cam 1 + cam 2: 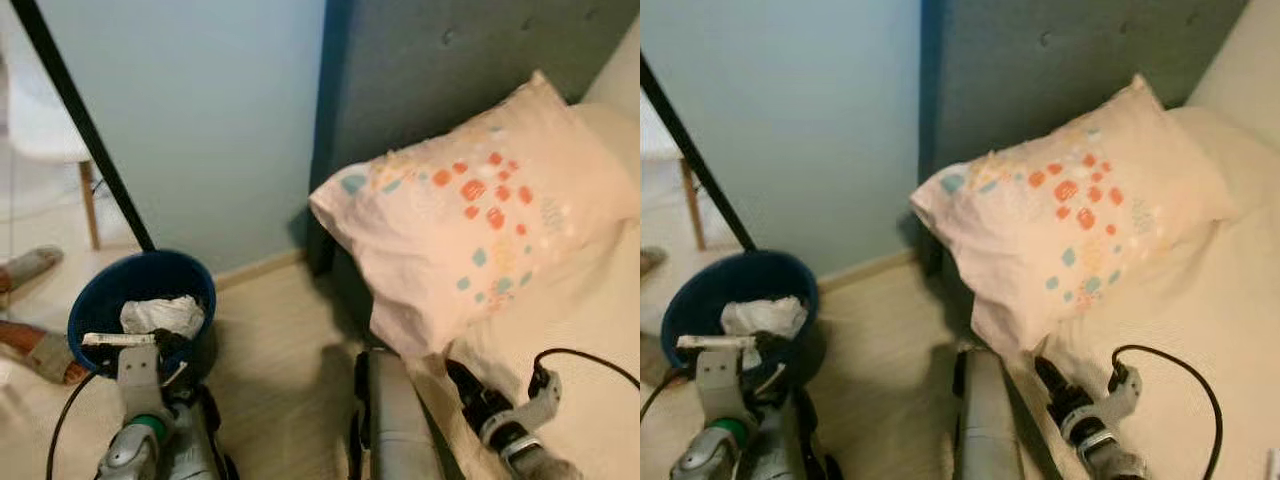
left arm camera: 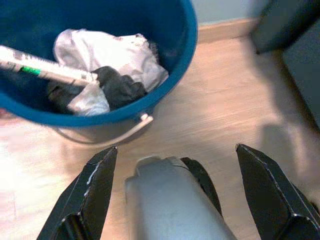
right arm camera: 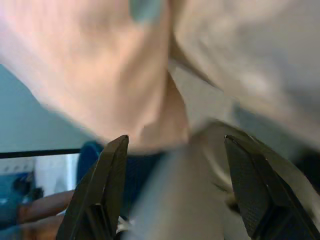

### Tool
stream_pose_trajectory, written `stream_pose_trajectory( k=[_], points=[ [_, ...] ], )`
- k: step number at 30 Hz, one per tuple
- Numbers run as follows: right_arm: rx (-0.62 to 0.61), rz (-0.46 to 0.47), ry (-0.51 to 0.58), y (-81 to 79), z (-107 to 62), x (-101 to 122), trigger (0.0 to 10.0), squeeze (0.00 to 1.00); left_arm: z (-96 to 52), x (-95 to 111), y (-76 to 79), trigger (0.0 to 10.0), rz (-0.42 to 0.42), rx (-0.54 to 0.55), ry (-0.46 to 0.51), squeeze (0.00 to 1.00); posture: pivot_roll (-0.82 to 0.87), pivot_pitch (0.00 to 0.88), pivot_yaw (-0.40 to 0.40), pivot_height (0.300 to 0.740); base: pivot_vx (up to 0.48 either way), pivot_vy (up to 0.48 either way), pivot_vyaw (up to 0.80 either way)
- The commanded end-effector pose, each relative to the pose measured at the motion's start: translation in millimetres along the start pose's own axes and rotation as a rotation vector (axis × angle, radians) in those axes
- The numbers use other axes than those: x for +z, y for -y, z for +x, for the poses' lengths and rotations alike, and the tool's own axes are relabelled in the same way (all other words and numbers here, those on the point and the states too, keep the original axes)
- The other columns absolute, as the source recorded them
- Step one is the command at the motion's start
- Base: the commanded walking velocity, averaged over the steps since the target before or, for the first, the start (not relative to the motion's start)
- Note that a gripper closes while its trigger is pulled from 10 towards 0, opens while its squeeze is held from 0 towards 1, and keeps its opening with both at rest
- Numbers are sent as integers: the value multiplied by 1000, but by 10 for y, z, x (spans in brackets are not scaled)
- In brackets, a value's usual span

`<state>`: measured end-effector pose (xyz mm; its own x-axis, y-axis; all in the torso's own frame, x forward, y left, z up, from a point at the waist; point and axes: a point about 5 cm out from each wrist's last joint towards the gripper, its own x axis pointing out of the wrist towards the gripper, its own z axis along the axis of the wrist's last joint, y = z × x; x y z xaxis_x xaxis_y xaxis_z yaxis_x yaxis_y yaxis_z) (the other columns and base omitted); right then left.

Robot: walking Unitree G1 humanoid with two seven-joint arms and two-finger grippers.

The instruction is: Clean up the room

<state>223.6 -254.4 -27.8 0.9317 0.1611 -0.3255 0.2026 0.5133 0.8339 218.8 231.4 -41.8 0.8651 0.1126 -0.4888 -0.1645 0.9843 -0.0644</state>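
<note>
1. Your left gripper [image 2: 172, 195] hangs low above the wood floor [image 1: 280, 350] with its two black fingers [image 2: 92, 192] spread wide apart and nothing between them.
2. Just ahead of that gripper stands the blue bucket [image 1: 100, 290], near the pale blue wall [image 1: 200, 120]. It holds crumpled white cloth [image 2: 115, 50], something dark [image 2: 117, 87] and a white tube [image 2: 45, 67] lying across the top.
3. Your right gripper [image 3: 175, 190] sits at the edge of the bed [image 1: 590, 330], its fingers [image 3: 107, 185] also wide apart and gripping nothing.
4. Directly in front of the right gripper, close above its fingertips, lies the pink pillow [image 1: 470, 210] with orange and teal spots, leaning against the dark grey headboard [image 1: 430, 70].
5. Off beyond the bucket, to your left, a person's slippered feet [image 1: 35, 310] rest on the floor near a white chair [image 1: 45, 125].
</note>
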Motion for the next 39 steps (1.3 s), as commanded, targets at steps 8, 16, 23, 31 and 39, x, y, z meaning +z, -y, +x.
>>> stream_pose_trajectory(
  k=[8, 16, 23, 31, 39],
  points=[
    [133, 3, -3, -138, 69, -9, 10000, 0, -1, -41, 95, 10000, -14, -19, -9, 0, -126, 153, 18, 560, 0, 0, 0],
    [441, -18, -46, -525, 236, -8, 10000, 0, -4, -34, 88, 10000, 3, -17, -1, 0, -120, 159, 23, 560, 0, 0, 0],
    [492, -61, 19, -679, 323, 137, 10000, 0, -25, -34, 65, 10000, 20, -20, 17, 0, -108, 178, 27, 560, 0, 0, 0],
    [418, -144, 19, -537, 190, 306, 10000, 0, -40, -40, 66, 10000, 36, -38, 24, 0, -109, 195, 23, 560, 0, 0, 0],
    [412, -349, -25, -444, -138, 684, 10000, 0, -70, -105, 89, 10000, 47, -65, 3, 0, -126, 201, 21, 560, 0, 0, 0]
  ],
)
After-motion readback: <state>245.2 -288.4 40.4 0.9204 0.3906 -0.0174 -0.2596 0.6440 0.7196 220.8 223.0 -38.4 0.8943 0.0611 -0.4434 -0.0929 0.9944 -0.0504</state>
